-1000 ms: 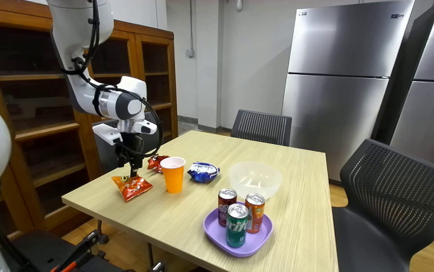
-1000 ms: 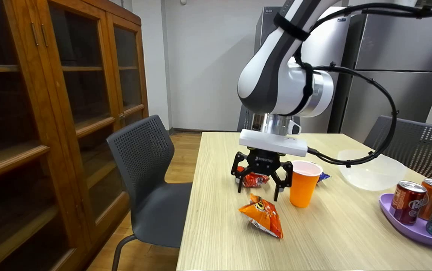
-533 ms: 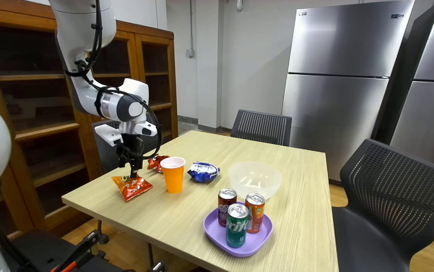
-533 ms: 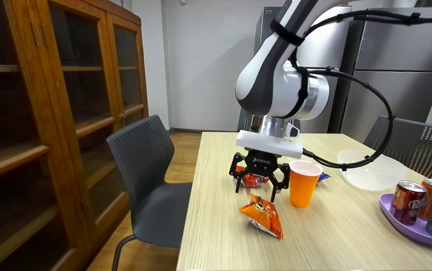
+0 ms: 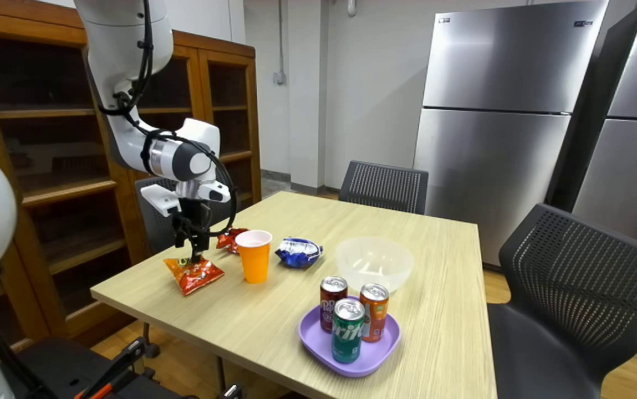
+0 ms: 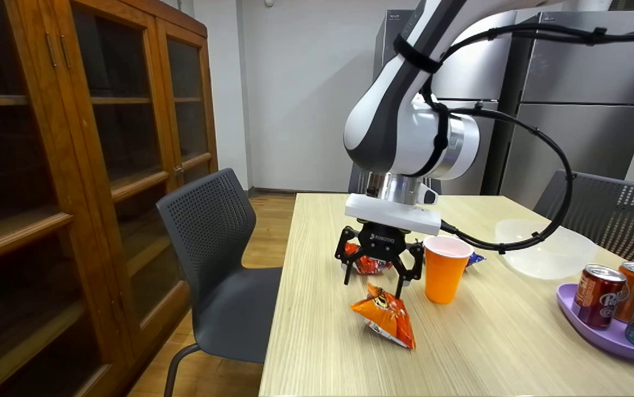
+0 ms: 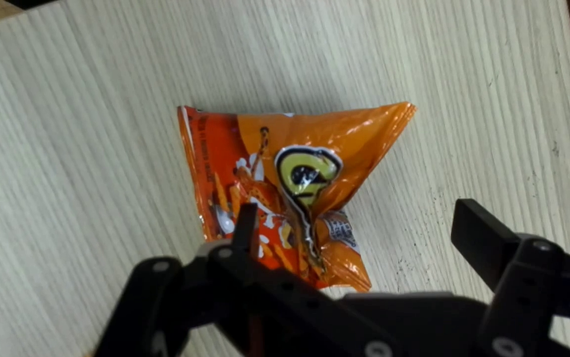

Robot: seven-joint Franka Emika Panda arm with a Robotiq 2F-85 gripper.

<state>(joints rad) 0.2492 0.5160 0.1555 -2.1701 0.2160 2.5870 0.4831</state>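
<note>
My gripper [image 6: 372, 289] points down with its fingers spread wide and nothing held between them. Just below it an orange and red snack bag [image 6: 385, 317] lies on the table. In the wrist view the left finger [image 7: 246, 223] overlaps the printed front of the bag [image 7: 285, 198], while the right finger [image 7: 483, 233] stands over bare wood to the bag's right. In an exterior view one fingertip appears right at the bag's top edge; whether it touches, I cannot tell. An orange cup [image 5: 254, 263] stands upright beside the bag.
A red snack bag [image 6: 372, 264] lies behind the gripper, and a blue packet [image 5: 297, 254] sits past the cup. Farther along are a translucent bowl [image 5: 351, 260] and a purple tray [image 5: 315, 346] bearing three cans. Chairs [image 6: 212, 231] surround the table; a wooden cabinet [image 6: 88, 165] stands alongside.
Over the last second the gripper has sunk slightly toward the orange bag and shifted a little sideways, away from the cup. Its fingers have stayed spread, and the objects on the table have not moved.
</note>
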